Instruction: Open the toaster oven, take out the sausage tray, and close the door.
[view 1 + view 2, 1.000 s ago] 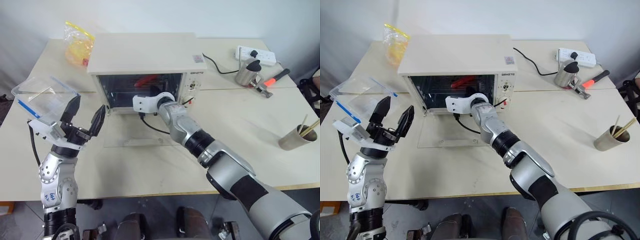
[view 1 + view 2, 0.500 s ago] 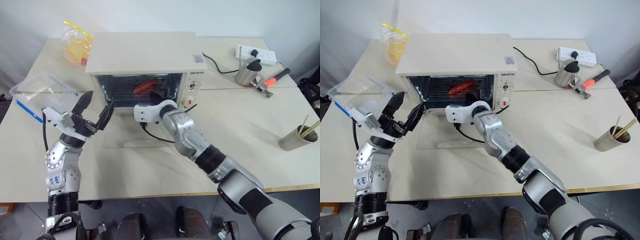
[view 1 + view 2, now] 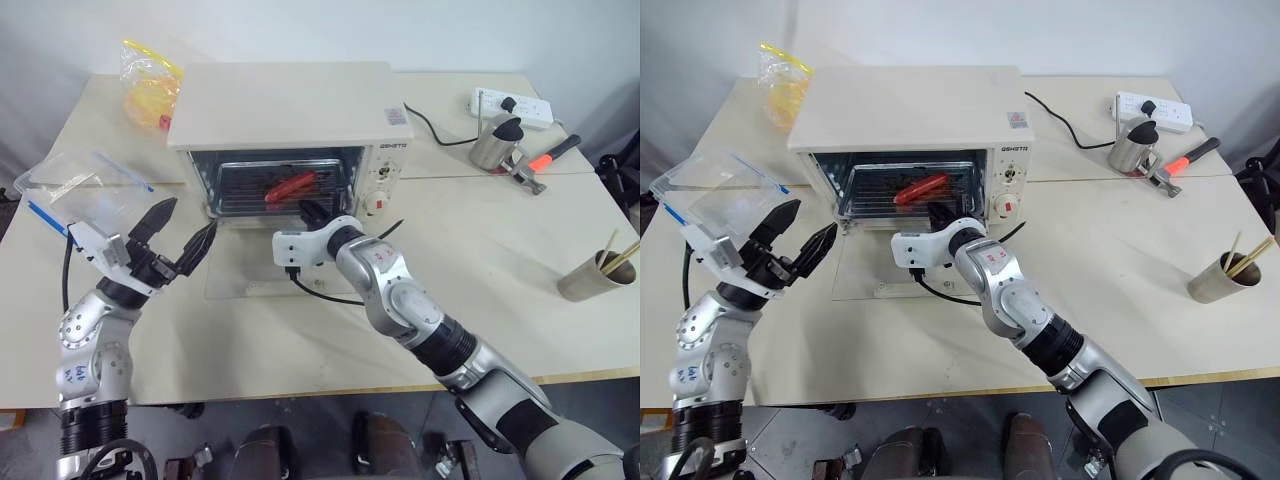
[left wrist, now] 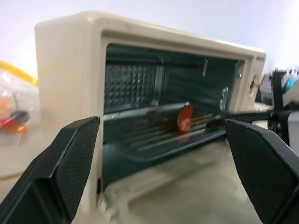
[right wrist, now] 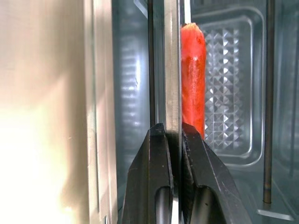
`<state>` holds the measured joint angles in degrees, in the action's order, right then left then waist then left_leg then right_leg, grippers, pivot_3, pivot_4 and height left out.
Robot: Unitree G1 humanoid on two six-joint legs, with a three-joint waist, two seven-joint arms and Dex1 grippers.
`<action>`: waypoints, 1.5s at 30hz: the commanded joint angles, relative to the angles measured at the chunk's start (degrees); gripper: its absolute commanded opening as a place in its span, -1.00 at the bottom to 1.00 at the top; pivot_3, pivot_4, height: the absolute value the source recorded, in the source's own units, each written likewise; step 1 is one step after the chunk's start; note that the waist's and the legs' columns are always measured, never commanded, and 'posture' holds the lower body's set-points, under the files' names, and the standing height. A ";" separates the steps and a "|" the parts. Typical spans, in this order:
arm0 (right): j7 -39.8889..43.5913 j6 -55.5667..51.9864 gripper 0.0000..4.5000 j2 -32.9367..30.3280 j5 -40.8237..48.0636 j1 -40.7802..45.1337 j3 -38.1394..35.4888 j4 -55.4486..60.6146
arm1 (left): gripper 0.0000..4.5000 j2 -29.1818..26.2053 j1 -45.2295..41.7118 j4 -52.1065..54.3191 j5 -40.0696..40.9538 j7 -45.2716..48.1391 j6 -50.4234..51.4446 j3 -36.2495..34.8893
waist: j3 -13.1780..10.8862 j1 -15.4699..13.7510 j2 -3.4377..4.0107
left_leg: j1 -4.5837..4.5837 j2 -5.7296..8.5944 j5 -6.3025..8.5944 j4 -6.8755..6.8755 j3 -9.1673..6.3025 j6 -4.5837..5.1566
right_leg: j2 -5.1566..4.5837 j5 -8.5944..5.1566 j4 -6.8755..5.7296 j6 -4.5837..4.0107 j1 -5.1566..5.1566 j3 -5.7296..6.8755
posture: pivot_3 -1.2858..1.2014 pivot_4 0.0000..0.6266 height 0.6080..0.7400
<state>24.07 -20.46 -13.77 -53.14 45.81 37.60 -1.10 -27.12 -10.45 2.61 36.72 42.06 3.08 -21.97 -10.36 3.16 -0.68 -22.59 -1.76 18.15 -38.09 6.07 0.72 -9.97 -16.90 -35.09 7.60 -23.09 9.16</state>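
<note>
The step in hand is judged to be drawing the tray out of the oven, with the door already down. To the oven's [image 3: 285, 105] left front, the left gripper [image 3: 180, 243] is held off the table with its fingers spread wide and nothing between them; it is best kept ready there, so that the tray's left end can be met once it clears the mouth. The door [image 3: 262, 272] lies flat on the table in front of the oven, a clear glass pane in a pale frame, and care should be taken that the arm's cable is not dragged across it. Inside the oven's mouth the tray [image 4: 159, 142] is seen, shallow and silvery, its rim bright, with one red sausage [image 3: 289, 186] lying aslant on it toward the oven's right side. At the tray's front edge, just left of the oven's dial panel, the right gripper [image 5: 174, 135] is pinched fully closed on the thin metal rim. The pull should be kept level and straight out of the mouth, slow enough that the sausage is not rolled off, since a grip on one edge is judged likely to let the tray tip
</note>
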 commanded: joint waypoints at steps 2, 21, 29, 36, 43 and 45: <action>-0.40 3.47 -0.99 -1.25 -0.61 -0.25 -3.67 10.48 | 1.00 -3.36 3.57 4.99 2.75 0.95 3.20 -3.34 | 0.00 -0.03 0.01 | 0.00 -0.01 0.00 0.00 0.01 0.00 | 0.02 0.00 0.02 0.00 0.00 -0.01 | 0.03 -0.52 1.00; 0.90 11.34 -0.99 -6.95 -0.78 -12.45 -7.26 20.31 | 1.00 -6.12 3.92 4.58 4.11 3.38 9.88 -4.25 | 0.00 -0.53 0.00 | -0.02 -0.03 0.00 -0.09 0.06 -0.01 | 0.05 0.00 0.03 0.00 -0.01 -0.05 | 0.03 -0.52 1.00; 2.96 16.29 -0.99 -8.86 1.87 -16.31 -9.32 23.38 | 1.00 -8.01 4.38 3.17 4.38 6.01 13.28 -4.60 | 0.00 -0.88 -0.01 | 0.31 -0.07 -0.04 -0.17 0.17 -0.06 | 0.09 -0.02 0.02 -0.03 0.30 -0.16 | 0.03 -0.52 1.00; 3.93 19.90 -0.99 -9.43 3.48 -17.74 -11.22 25.09 | 1.00 -10.06 7.46 7.20 8.20 5.58 22.06 -4.49 | 0.00 -0.87 -0.01 | 0.43 -0.11 -0.14 -0.21 0.16 -0.09 | 0.09 -0.06 -0.06 -0.12 0.42 -0.22 | 0.03 -0.52 1.00; 3.10 26.46 -0.99 -12.14 6.40 -19.81 -13.29 26.16 | 1.00 -12.57 9.22 10.88 19.96 1.83 36.93 -7.68 | 0.00 -1.39 -0.01 | 0.43 -0.11 -0.14 -0.21 0.09 -0.09 | 0.09 -0.06 -0.08 -0.12 0.42 -0.22 | 0.03 -0.52 1.00; 2.48 29.97 -0.99 -13.30 8.31 -19.83 -13.89 25.60 | 1.00 -12.46 8.73 9.79 33.88 -2.97 45.87 -10.96 | 0.00 -1.33 -0.01 | 0.43 -0.12 -0.14 -0.23 0.11 -0.10 | 0.09 -0.06 -0.08 -0.12 0.43 -0.23 | 0.03 -0.52 1.00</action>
<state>28.31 6.53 -26.81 -46.91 25.57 25.87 20.99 -38.99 -1.65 11.06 61.36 41.50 43.65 -29.84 -10.36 1.83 -0.69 -22.14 -1.91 18.01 -38.32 6.16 0.62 -9.89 -16.97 -35.19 7.48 -22.67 8.90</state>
